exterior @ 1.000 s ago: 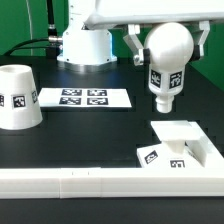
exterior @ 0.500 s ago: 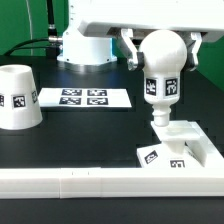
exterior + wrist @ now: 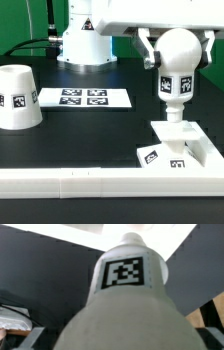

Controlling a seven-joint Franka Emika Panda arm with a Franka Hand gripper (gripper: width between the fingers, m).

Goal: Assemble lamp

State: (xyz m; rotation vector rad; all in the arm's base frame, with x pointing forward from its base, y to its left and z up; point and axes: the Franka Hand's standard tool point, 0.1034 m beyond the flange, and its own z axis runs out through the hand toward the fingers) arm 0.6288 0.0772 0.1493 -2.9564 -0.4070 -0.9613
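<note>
Over the exterior view's right side, you see the gripper clamped on the bulb. Its fingers press either side of the round ball top. The bulb hangs upright with the ball uppermost, and the cylinder below it shows a square tag facing the camera. Its narrow lower end points straight down at the base.

The base sits on the black table, near the exterior view's right edge. The bulb's tip is right at the base's raised top face, but you cannot tell from this angle whether they touch or a sliver of gap remains.

The shade stands on the exterior view's left, well apart from the base, with its wide end down and several tags on its wall. Between them, farther back, lies the marker board, flat on the table. The long white rail runs across the front, just beside the base.

From the wrist view, the bulb fills most of the picture. Its tag is sharp, and it tapers toward a bright white surface beyond the tip.
</note>
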